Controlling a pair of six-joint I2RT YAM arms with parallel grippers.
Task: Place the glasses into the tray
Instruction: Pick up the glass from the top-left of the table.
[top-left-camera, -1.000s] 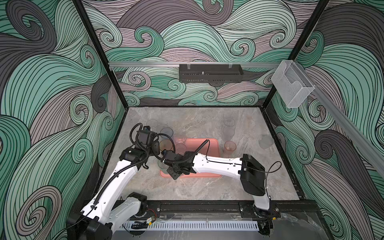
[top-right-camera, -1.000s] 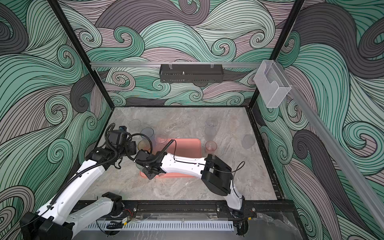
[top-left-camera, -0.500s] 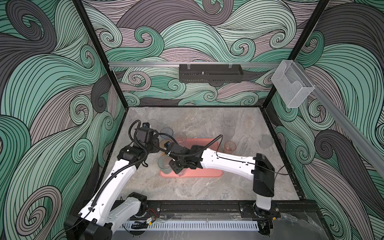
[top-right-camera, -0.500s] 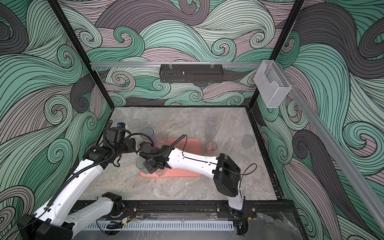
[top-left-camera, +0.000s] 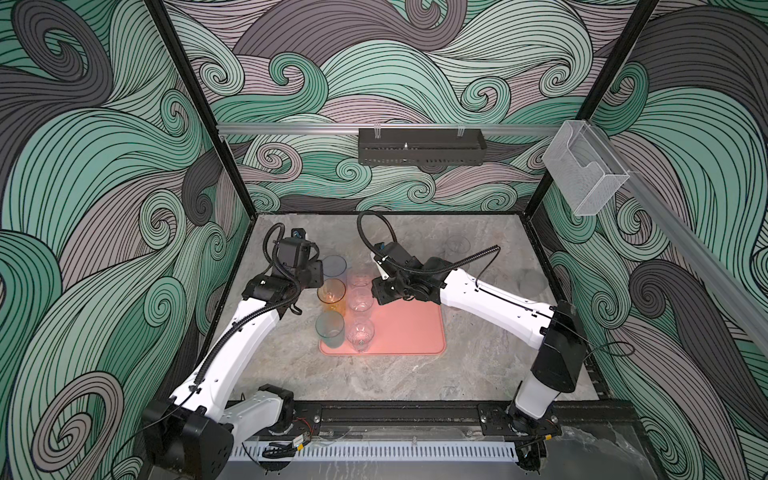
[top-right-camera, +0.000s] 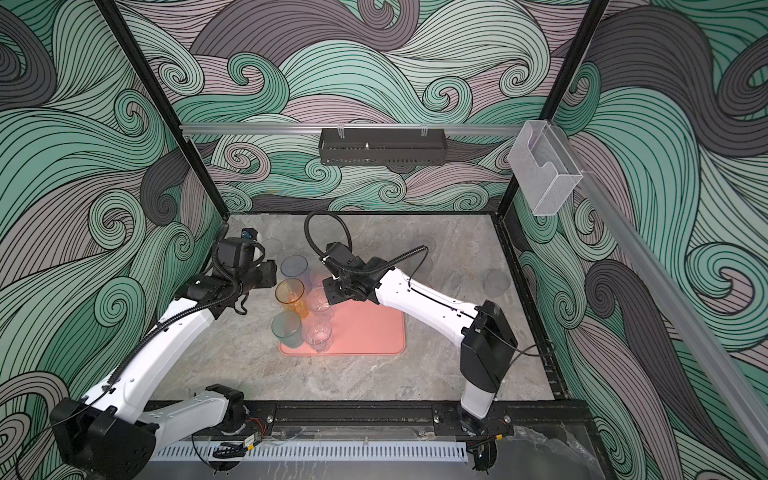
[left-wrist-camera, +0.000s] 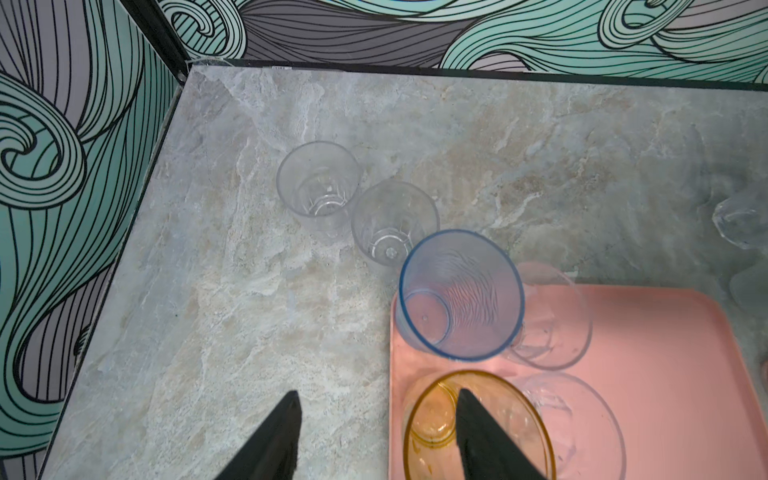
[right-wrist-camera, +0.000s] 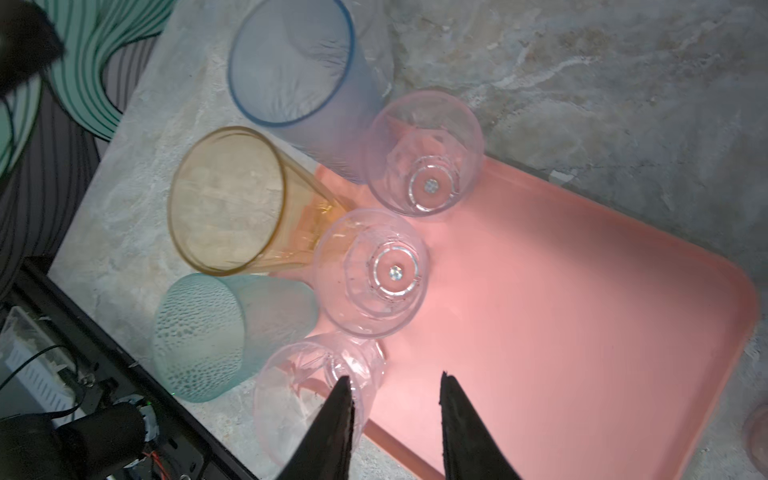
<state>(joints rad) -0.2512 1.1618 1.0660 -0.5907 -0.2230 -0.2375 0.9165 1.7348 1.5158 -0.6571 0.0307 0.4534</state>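
The goblet (top-left-camera: 360, 332) now stands in the tray (top-left-camera: 409, 332) beside five other glasses (top-left-camera: 331, 293), your right end effector (right-wrist-camera: 392, 382) has released it and drawn back, your left end effector (left-wrist-camera: 376, 399) hangs empty and open, so fetch the next from the counter (top-left-camera: 374, 382).

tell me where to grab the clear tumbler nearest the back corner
Probably its upper wall near the rim, from above: the clear tumbler stands upright, mouth open. Set the left claw across the sides clear of its neighbour, which stands close beside it.
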